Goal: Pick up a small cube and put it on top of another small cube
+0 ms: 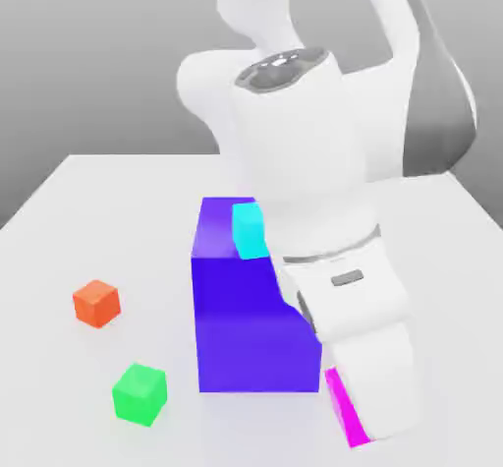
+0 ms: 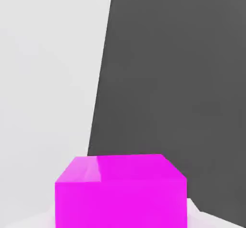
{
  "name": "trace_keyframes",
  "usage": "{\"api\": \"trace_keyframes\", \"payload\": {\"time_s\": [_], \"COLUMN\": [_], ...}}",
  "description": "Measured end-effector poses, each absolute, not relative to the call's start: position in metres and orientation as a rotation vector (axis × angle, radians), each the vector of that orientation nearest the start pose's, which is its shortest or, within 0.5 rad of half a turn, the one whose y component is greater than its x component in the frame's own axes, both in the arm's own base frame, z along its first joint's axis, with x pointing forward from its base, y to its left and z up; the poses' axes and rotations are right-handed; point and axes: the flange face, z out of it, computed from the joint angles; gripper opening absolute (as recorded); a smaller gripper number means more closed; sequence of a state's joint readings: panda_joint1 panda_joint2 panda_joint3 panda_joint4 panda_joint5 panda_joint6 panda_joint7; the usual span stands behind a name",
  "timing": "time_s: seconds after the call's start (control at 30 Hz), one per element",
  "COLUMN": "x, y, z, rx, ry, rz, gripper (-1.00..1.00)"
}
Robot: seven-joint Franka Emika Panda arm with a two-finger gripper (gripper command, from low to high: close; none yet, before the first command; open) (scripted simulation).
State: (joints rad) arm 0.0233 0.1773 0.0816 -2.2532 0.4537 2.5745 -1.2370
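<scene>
The small cube (image 1: 346, 408) is bright magenta and glossy. In the exterior view a narrow tilted strip of it shows at the lower end of my gripper (image 1: 365, 411), near the table's front edge and to the right of the big blue block (image 1: 251, 327). The white hand hides most of it. In the hand view the small cube (image 2: 120, 193) sits very close to the camera, with my gripper shut on it. A cyan cube (image 1: 250, 230) rests on top of the blue block, right beside my arm.
An orange cube (image 1: 96, 304) and a green cube (image 1: 139, 393) lie on the white table (image 1: 88, 219) at the exterior view's left. In the hand view the table's edge (image 2: 101, 92) runs past the magenta cube, with dark floor beyond.
</scene>
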Motion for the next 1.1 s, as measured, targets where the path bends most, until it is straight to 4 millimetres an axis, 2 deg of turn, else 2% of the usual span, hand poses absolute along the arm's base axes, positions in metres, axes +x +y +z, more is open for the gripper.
{"api": "trace_keyframes", "payload": {"time_s": [0.63,0.93,1.1], "x": [0.530,0.512,0.499], "y": [-0.065,-0.113,-0.138], "z": [0.342,0.351,0.347], "rx": [-2.508,-2.445,-2.387], "ry": [-1.842,-2.085,-2.220], "rz": [-0.510,-0.455,-0.379], "gripper": [-1.00,-1.00,-1.00]}}
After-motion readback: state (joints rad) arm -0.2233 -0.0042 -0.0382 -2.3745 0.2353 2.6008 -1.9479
